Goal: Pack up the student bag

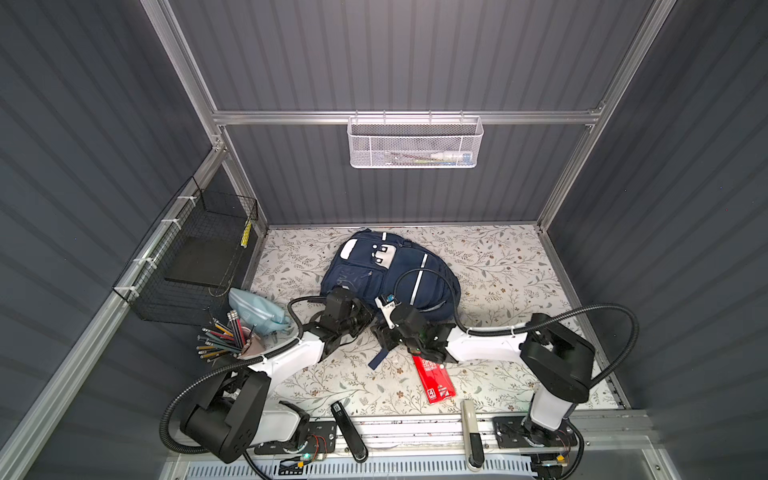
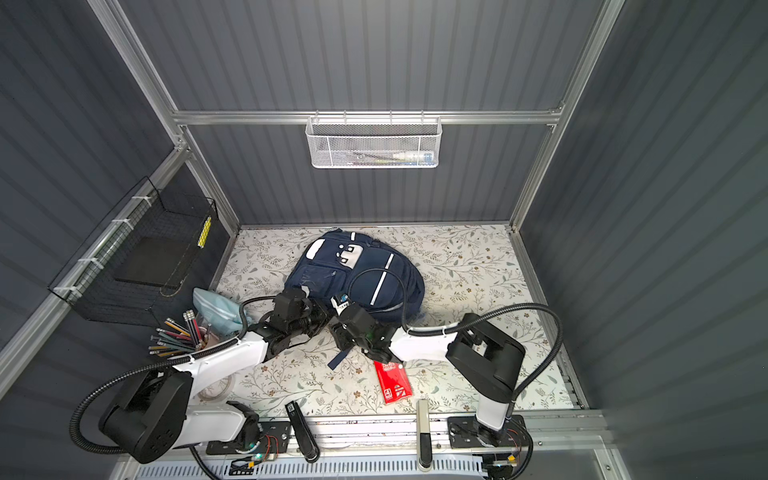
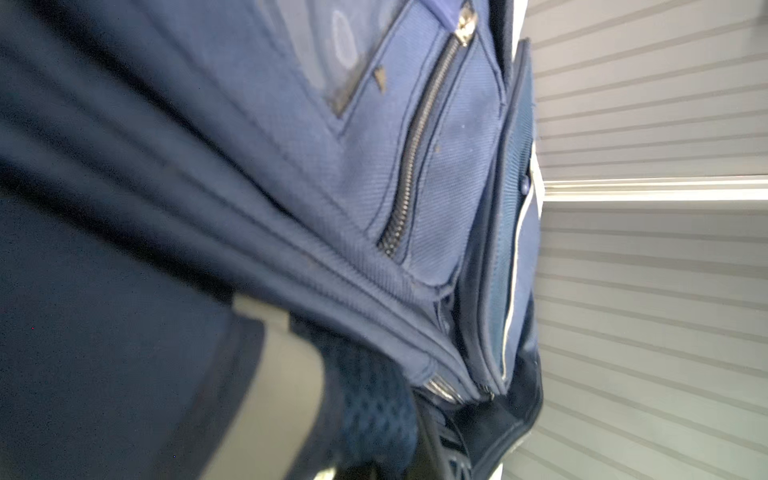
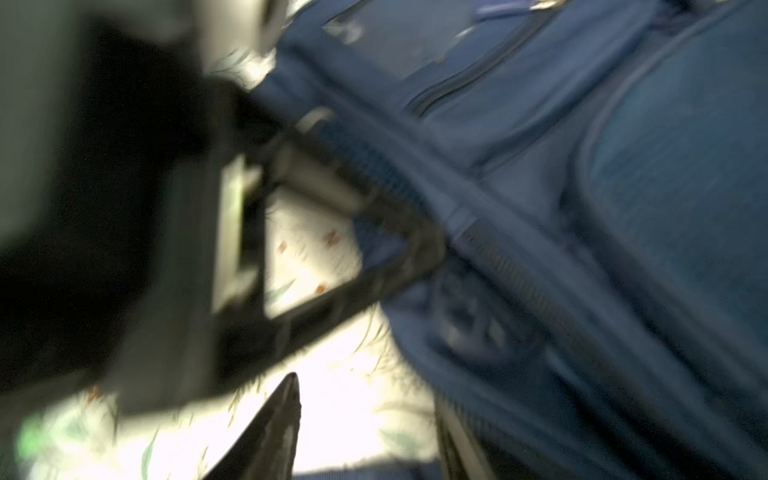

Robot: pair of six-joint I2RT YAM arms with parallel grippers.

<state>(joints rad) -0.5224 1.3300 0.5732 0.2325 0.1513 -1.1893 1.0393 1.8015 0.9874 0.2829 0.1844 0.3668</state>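
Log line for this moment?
left hand: shut on navy blue fabric backpack near edge | right hand: open, beside it | flat red packet: not packed

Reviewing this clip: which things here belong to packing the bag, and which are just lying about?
Job: backpack; probably to pack: red packet, blue pouch, pencils.
Lying about: white mesh basket, black wire basket.

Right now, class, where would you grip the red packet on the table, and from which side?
Probably its near end, from above, jaws across the short width. The red packet lies flat on the table, so no side approach gets under it, and its far end is hidden by the right arm.
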